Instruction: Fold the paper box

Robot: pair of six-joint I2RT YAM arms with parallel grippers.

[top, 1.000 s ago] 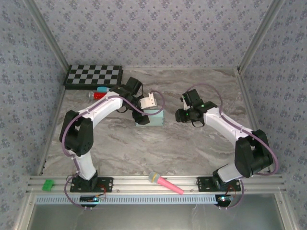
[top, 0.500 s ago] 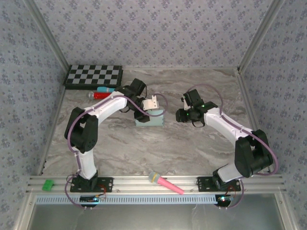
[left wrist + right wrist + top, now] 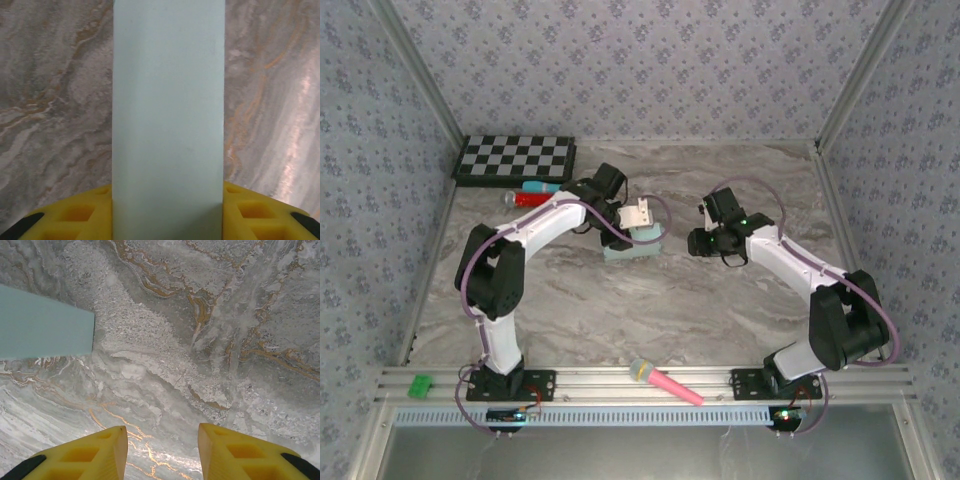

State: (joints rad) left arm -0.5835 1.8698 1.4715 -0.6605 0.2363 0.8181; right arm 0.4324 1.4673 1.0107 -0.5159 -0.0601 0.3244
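Observation:
The paper box (image 3: 636, 249), pale aqua-blue card, sits on the marble table near its middle. In the left wrist view the paper box (image 3: 167, 115) runs as a tall smooth panel straight up from between my yellow fingers (image 3: 85, 212), and its two long edges lie flush against them. My left gripper (image 3: 642, 224) is over the box from the far side, shut on it. My right gripper (image 3: 697, 241) hovers just to the right of the box, apart from it. Its fingers (image 3: 95, 452) stand open above bare marble, with a corner of the box (image 3: 45, 322) at upper left.
A black-and-white checkerboard (image 3: 515, 158) lies at the back left, with a red and a blue object (image 3: 530, 192) just in front of it. A pink toy microphone (image 3: 665, 381) and a green block (image 3: 420, 385) rest on the near aluminium rail. Patterned walls enclose the table.
My left gripper has closed in on the paper box, and the box still looks about as wide from above. The right arm has barely moved.

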